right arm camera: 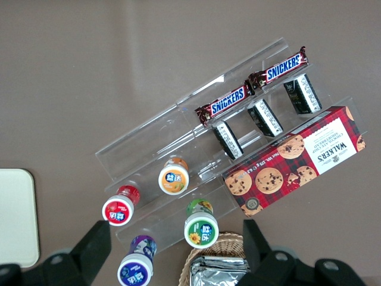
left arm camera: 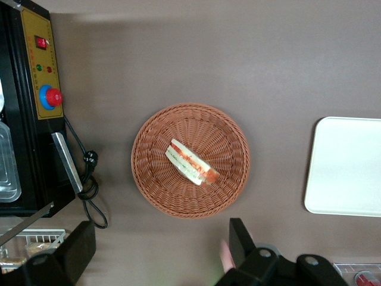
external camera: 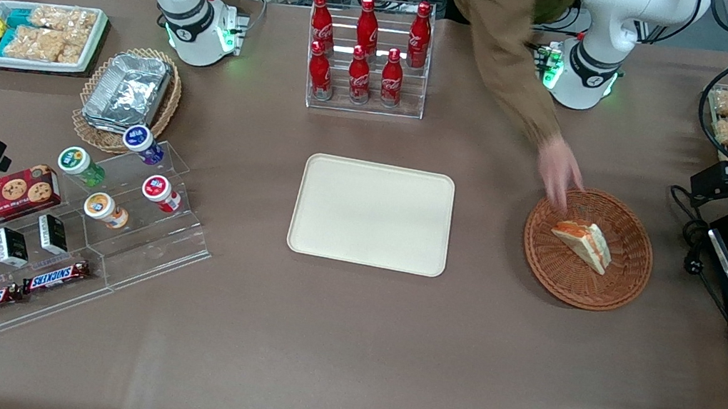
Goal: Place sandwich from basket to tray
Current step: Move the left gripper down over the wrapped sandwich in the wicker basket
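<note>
Nothing is done yet — the sandwich (external camera: 583, 244) lies in the basket (external camera: 627, 280), a person's hand (external camera: 558, 174) at its rim, and the tray (external camera: 371, 214) is bare. My tool (left arm camera: 158, 253) hangs high above the bench, fingers spread wide, holding nothing.

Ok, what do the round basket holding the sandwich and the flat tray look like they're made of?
The basket looks like reddish-brown woven wicker: concentric weave ridges show. The tray looks like smooth, matte cream plastic with a low moulded rim. The left arm's end effector hangs open above the basket.
</note>
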`<move>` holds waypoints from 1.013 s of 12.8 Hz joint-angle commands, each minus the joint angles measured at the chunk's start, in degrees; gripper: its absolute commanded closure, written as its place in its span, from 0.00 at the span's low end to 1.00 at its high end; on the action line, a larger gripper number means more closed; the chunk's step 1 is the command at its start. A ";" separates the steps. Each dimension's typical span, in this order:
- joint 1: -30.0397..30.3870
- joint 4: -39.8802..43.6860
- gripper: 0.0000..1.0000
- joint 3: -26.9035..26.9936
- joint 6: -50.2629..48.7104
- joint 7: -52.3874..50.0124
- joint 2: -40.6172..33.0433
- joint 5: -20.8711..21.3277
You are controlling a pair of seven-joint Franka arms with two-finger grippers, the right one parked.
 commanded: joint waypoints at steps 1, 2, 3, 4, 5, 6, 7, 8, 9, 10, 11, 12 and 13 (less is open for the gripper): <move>-0.18 1.62 0.00 0.80 -0.68 -1.05 1.29 -0.61; -0.44 1.27 0.00 0.71 -0.68 -2.79 1.47 -0.09; -0.61 0.14 0.00 0.53 -0.68 -14.04 1.82 -0.60; -0.96 -3.70 0.00 0.18 0.89 -27.11 1.30 -0.96; -1.32 -8.79 0.00 -0.60 4.04 -32.90 -0.10 -0.87; -1.32 -16.76 0.00 -1.83 8.94 -36.00 -3.25 -0.35; -1.32 -24.41 0.00 -1.84 14.82 -39.25 -6.41 -0.26; -1.06 -31.79 0.00 -1.76 20.10 -42.16 -8.10 -0.17; -1.06 -38.30 0.00 -1.75 28.25 -44.10 -9.07 -0.08; -1.06 -40.98 0.00 -1.75 32.16 -47.51 -8.30 -0.08; -1.06 -42.14 0.00 -1.75 33.85 -50.51 -6.20 0.01; -1.06 -44.93 0.00 -1.75 38.04 -51.49 -5.40 0.01; -0.88 -49.22 0.00 -1.58 44.70 -51.68 -5.39 -0.17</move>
